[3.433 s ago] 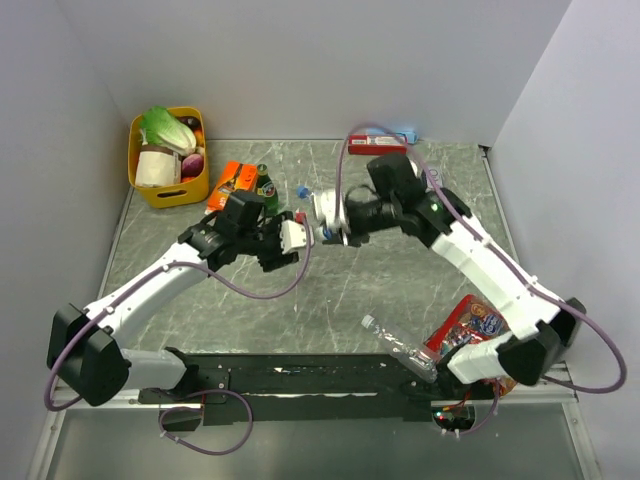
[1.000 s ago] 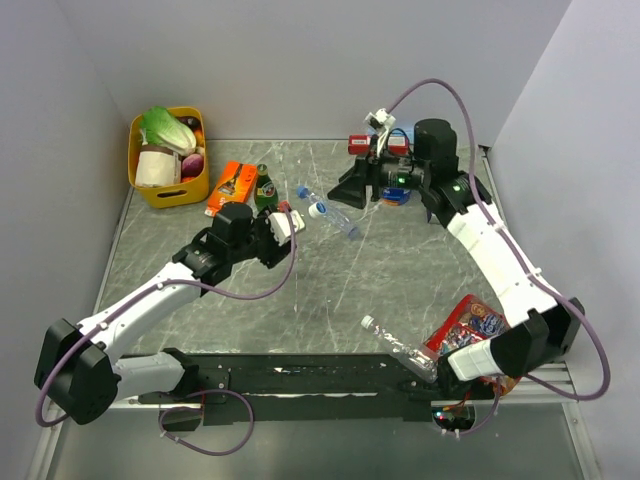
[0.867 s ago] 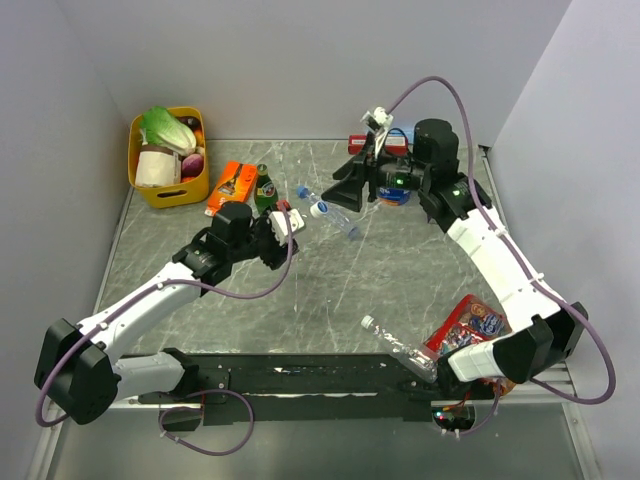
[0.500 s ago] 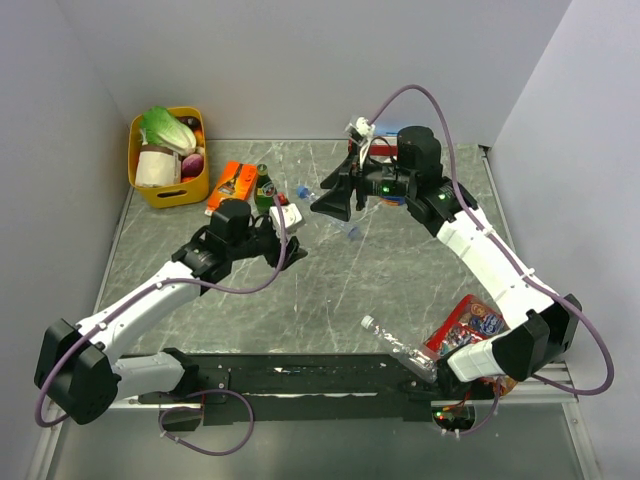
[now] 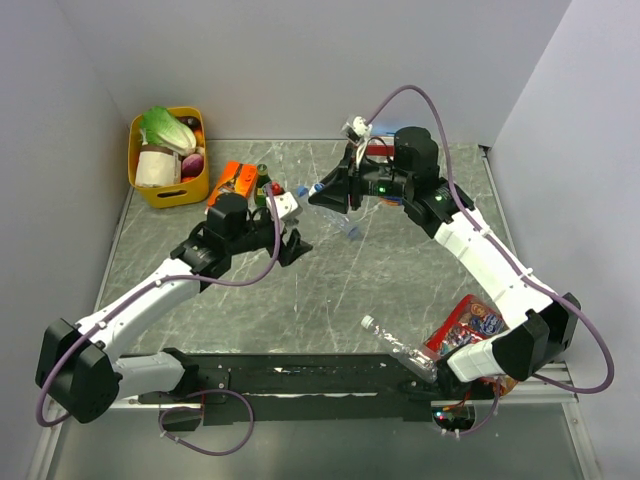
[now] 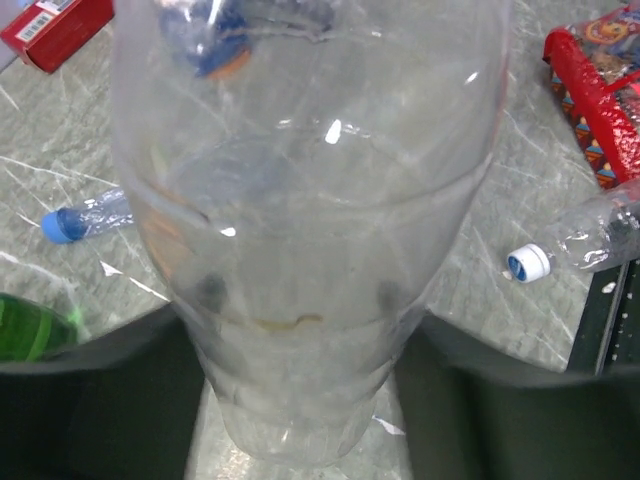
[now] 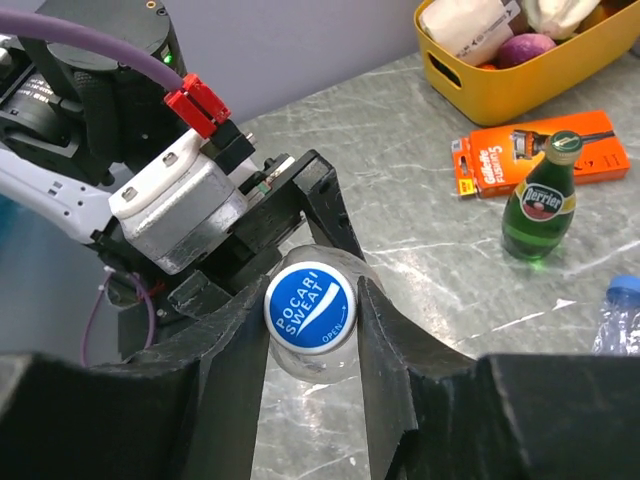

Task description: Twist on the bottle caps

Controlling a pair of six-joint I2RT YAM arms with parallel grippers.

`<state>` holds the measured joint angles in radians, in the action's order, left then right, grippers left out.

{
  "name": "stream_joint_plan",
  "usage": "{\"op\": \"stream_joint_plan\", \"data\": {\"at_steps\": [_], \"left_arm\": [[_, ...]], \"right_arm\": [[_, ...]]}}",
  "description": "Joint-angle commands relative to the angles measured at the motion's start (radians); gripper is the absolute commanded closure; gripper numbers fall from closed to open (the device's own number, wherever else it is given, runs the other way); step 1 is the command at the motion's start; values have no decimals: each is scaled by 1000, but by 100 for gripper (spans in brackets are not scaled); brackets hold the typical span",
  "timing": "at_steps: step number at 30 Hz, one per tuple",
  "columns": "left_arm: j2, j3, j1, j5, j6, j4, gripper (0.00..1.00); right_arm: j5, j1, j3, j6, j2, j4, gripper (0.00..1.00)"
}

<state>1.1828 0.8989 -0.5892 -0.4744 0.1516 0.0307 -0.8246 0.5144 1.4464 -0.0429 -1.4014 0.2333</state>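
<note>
A clear bottle point(image 6: 300, 200) stands in my left gripper point(image 6: 300, 380), which is shut round its lower body. On its neck sits a blue bottle cap point(image 7: 310, 305) printed POCARI SWEAT. My right gripper point(image 7: 312, 310) is shut on that cap, one finger touching each side. In the top view the two grippers meet at the back middle, left gripper point(image 5: 293, 243) below right gripper point(image 5: 322, 195). A second bottle point(image 6: 95, 215) with a blue cap lies on the table behind them. A third bottle point(image 5: 395, 345), capped, lies near the front edge.
A yellow basket point(image 5: 168, 158) of groceries stands at the back left. Next to it are an orange box point(image 5: 232, 180) and a green glass bottle point(image 7: 540, 205). A red box point(image 6: 55, 25) lies at the back, a red snack pack point(image 5: 470, 325) at the front right.
My right arm has risen and shifted slightly back at the top of the held bottle, and its fingers have closed on the cap. The left gripper has shifted slightly with the bottle.
</note>
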Motion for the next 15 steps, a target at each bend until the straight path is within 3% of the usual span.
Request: {"op": "stream_joint_plan", "data": {"at_steps": [1, 9, 15], "left_arm": [[3, 12, -4, 17, -6, -75, 4], [-77, -136, 2, 174, 103, 58, 4], [-106, -195, 9, 174, 73, 77, 4]], "right_arm": [[74, -2, 46, 101, -18, 4, 79], [219, -97, -38, 348, 65, 156, 83], [239, -188, -199, 419, 117, 104, 84]]}}
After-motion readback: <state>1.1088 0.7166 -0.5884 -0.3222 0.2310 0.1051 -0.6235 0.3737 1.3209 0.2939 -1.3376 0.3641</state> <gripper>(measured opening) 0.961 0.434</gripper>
